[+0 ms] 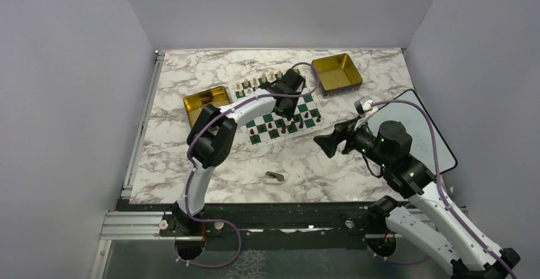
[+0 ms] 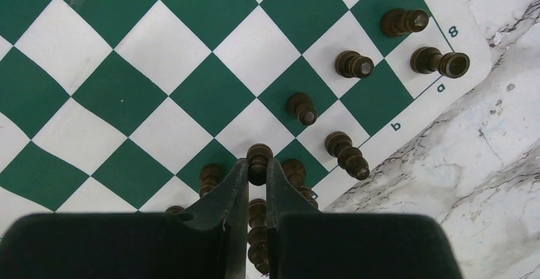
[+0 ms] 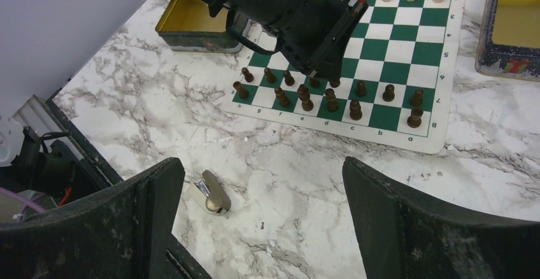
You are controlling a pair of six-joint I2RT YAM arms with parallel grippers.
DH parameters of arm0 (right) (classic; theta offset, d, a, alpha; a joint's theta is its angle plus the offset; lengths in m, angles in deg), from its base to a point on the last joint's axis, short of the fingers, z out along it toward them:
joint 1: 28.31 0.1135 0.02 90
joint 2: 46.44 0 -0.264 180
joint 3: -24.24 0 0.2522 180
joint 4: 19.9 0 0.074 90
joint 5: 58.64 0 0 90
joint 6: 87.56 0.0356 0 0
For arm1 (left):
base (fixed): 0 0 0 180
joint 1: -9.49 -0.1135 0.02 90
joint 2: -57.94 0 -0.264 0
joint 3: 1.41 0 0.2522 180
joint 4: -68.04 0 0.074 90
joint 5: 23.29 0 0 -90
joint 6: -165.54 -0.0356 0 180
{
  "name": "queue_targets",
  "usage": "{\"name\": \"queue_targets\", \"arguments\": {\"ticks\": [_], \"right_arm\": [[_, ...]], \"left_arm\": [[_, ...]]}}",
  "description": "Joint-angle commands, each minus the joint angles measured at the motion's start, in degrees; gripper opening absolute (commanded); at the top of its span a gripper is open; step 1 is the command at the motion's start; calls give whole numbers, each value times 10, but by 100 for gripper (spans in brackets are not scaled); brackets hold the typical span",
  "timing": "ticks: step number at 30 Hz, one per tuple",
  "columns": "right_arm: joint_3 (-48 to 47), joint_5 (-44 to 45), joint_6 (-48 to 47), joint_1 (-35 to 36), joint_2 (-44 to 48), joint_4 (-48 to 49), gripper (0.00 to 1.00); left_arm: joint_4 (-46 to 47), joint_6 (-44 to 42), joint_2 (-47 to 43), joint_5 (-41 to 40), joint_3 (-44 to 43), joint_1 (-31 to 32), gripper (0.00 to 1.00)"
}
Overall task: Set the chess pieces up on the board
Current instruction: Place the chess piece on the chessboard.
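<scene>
Left hand (image 2: pixel 258 172) tight on 1 dark chess piece (image 2: pixel 258 158) between its fingertips (image 2: pixel 237 178), near the board (image 2: pixel 210 94) edge.

Marbled tabletop (image 1: pixel 305 171), left gold tin (image 1: pixel 207 102), right gold tin (image 1: pixel 336 73), cream pieces (image 1: pixel 262 79), tan object (image 3: pixel 213 196), perhaps a clip

left gripper (image 2: pixel 257 165) pinches a dark chess piece (image 2: pixel 259 154) over the board (image 2: pixel 210 94); more pieces (image 2: pixel 355 64) stand nearby

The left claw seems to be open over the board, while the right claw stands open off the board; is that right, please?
Not quite: the left claw is shut on a dark chess piece over the board, as the left wrist view shows. The right claw does stand open off the board.
</scene>
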State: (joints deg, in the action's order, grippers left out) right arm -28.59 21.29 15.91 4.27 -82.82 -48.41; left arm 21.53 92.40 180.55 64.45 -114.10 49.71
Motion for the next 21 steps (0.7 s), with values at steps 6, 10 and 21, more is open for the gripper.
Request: {"name": "queue_targets", "arguments": {"ticks": [6,10,21], "right_arm": [[-14,7,4,2,-7,3,100],[-13,9,4,2,-6,5,100],[-16,12,1,2,-7,6,100]], "left_arm": [[-3,-10,21,-10,-28,3,12],[-3,-11,24,-10,-29,4,14],[-8,-17,33,-21,-34,4,18]]}}
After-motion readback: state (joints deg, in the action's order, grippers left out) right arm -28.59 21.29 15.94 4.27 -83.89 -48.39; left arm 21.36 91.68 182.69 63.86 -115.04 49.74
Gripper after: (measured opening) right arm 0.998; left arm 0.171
